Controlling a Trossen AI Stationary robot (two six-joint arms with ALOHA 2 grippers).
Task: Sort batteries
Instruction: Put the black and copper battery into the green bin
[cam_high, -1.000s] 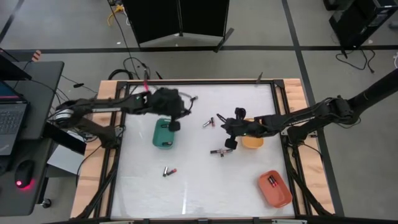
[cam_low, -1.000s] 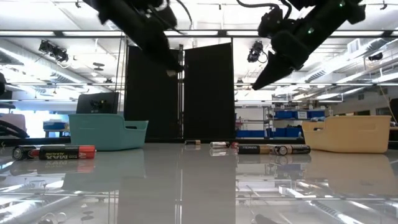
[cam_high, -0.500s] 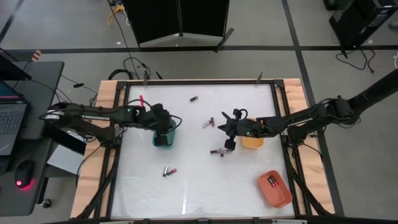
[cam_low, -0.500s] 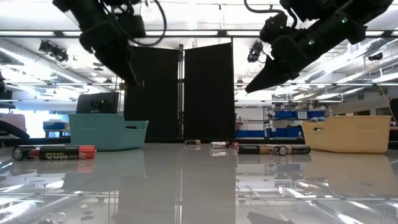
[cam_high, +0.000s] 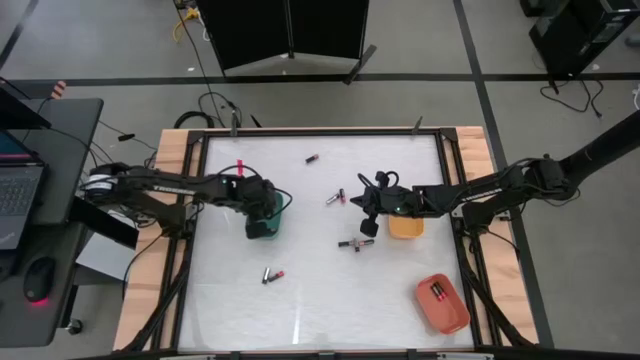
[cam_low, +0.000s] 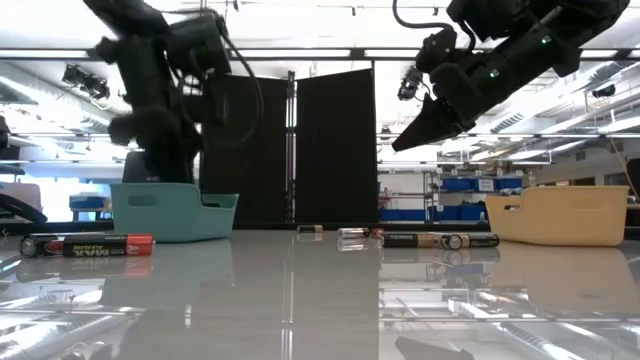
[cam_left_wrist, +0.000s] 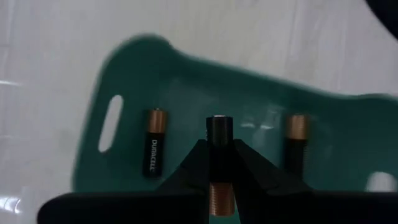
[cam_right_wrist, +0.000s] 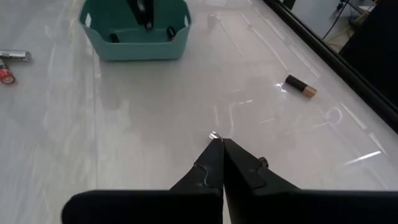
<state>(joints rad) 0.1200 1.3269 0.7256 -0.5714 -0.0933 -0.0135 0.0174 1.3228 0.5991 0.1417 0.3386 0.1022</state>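
Observation:
My left gripper hangs over the teal tray, shut on a black battery with a copper end. Two more black-and-copper batteries lie flat on the tray's floor. My right gripper hovers shut and empty above the table's middle, its tips over bare table. Loose batteries lie on the table. In the low view the left gripper reaches down to the tray's rim. My left gripper pinches the battery between its two fingers, which come from above and point down. The battery lies along the fingers: its black end sticks out past the fingertips toward the tray floor, and its copper end shows farther back between them.
A yellow tray stands beside my right gripper, and an orange tray holding batteries sits near the table's right near corner. A pink object is on my left arm. In the low view, batteries lie low on the table.
My left gripper, shut on the battery, has swung from beyond the teal tray toward the near edge and come down until it stands over the tray's inside. The right arm has kept almost still.

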